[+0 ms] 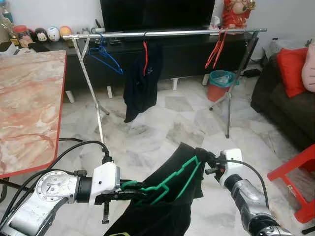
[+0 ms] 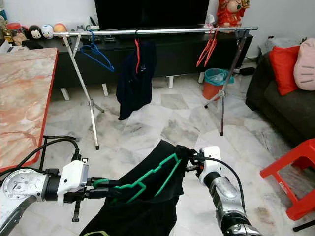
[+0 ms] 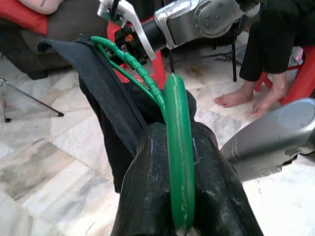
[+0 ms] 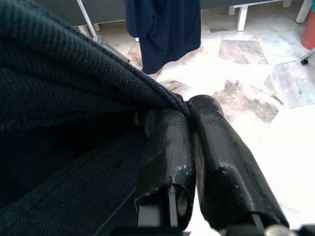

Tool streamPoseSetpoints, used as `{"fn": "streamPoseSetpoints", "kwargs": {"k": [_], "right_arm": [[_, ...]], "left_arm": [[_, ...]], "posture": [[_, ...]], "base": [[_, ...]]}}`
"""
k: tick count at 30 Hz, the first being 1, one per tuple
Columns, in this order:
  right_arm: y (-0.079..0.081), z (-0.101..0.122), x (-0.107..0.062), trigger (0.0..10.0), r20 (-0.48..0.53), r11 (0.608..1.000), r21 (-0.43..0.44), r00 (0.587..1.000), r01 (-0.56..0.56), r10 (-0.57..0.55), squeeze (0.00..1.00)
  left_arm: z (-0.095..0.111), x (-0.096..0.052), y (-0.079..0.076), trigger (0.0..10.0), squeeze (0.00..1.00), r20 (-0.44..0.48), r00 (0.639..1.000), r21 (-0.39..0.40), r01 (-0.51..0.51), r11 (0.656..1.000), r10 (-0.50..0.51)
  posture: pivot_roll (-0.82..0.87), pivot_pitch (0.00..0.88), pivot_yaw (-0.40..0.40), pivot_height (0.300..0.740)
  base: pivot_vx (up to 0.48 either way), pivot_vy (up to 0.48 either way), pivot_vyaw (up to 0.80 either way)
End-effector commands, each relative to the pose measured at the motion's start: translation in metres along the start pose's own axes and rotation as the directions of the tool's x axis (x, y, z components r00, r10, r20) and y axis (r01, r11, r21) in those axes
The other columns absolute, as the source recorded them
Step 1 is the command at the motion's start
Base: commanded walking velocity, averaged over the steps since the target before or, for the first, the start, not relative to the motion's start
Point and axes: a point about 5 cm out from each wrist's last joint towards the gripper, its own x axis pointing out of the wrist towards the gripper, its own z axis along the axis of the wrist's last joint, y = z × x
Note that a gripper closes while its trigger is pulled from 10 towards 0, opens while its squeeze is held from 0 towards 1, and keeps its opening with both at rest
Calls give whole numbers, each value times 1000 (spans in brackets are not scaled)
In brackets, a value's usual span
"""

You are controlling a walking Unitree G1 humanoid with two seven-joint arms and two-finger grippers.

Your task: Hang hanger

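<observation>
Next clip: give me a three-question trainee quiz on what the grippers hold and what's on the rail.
1. True or false: the left gripper is shut on the green hanger.
2. What does the right gripper pinch?
3. Which hangs on the rail with a dark garment: A blue hanger, B red hanger, C red hangers at the right end?

Key: 1 true. 2 black cloth. 3 B.

Head cameras look down over both arms; wrist cameras sit close along each tool.
</observation>
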Motion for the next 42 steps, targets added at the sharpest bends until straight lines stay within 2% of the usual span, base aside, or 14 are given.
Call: {"fn": "streamPoseSetpoints", "kwargs": {"k": [1, 4, 5, 9, 10, 11, 12, 22, 29, 34, 36, 37, 40, 42], "right_arm": [[-10, -6, -7, 0, -21, 998, 36, 998, 59, -59, 0], [-9, -2, -5, 235, -1, 999, 17, 999, 47, -47, 0], [-8, 0, -4, 10000, 4, 999, 10, 999, 39, -39, 0], [-5, 7, 0, 10000, 21, 1000, -21, 1000, 15, -15, 0], [-4, 11, 2, 10000, 39, 1000, -17, 999, -3, 4, 780], [-3, 13, 2, 10000, 46, 1000, -16, 999, -9, 9, 780], [-2, 15, 3, 10000, 58, 1000, -9, 998, -20, 21, 1000], [3, 29, 7, 10000, 102, 996, -21, 990, -92, 94, 1000], [2, 32, 3, 10000, 91, 991, -48, 987, -125, 129, 1000], [5, 27, 0, 10000, 48, 984, -58, 984, -170, 173, 1000], [6, 4, -9, 10000, -161, 967, -125, 966, -224, 203, 1000], [6, 4, -9, 10000, -161, 967, -125, 966, -224, 203, 1000], [5, -24, -18, 10000, -345, 958, -143, 919, -250, 188, 1000], [6, -28, -20, 10000, -368, 955, -139, 909, -261, 195, 1000]], "left_arm": [[17, 1, 3, 10000, 0, 38, 999, 116, 25, 993, -30], [12, 3, 2, 10000, 0, -2, 1000, 137, 31, 990, -31], [10, 5, 3, 10000, 0, -15, 1000, 144, 29, 989, -27], [3, 8, 4, 10000, 0, -54, 998, 167, 19, 986, -10], [-1, 11, 5, 10000, 0, -67, 998, 180, 8, 984, 5], [-1, 12, 5, 10000, 0, -69, 998, 184, 0, 983, 13], [-2, 13, 7, 10000, 0, -72, 997, 185, -14, 983, 28], [-14, 23, 17, 10000, 0, -124, 981, 228, -118, 967, 148], [-35, 30, 22, 10000, 0, -270, 937, 259, -152, 954, 222], [-42, 34, 24, 10000, 0, -310, 919, 262, -164, 951, 244], [-49, 37, 27, 10000, 0, -349, 896, 272, -182, 945, 274], [-49, 37, 27, 10000, 0, -349, 896, 272, -182, 945, 274], [-52, 39, 33, 10000, 0, -365, 871, 273, -238, 932, 329], [-52, 40, 35, 10000, 0, -366, 867, 272, -247, 930, 337]], "posture": [[43, 0, -63, 740], [44, 0, -63, 740], [42, 0, -63, 740], [36, 0, -62, 740], [35, 0, -62, 740], [35, 0, -62, 740], [35, 0, -62, 740], [25, 0, -61, 740], [17, 0, -59, 740], [9, 0, -56, 740], [2, 0, -53, 740], [2, 0, -53, 740], [-1, 0, -54, 740], [-1, 0, -53, 740]], "base": [[0, 0, 0], [0, 0, 0], [0, 0, 0], [0, 0, 0], [0, 0, 0], [0, 0, 0], [0, 0, 0], [0, 0, 0], [0, 0, 0], [0, 0, 0], [0, 0, 0], [0, 0, 0], [0, 0, 0], [0, 0, 0]]}}
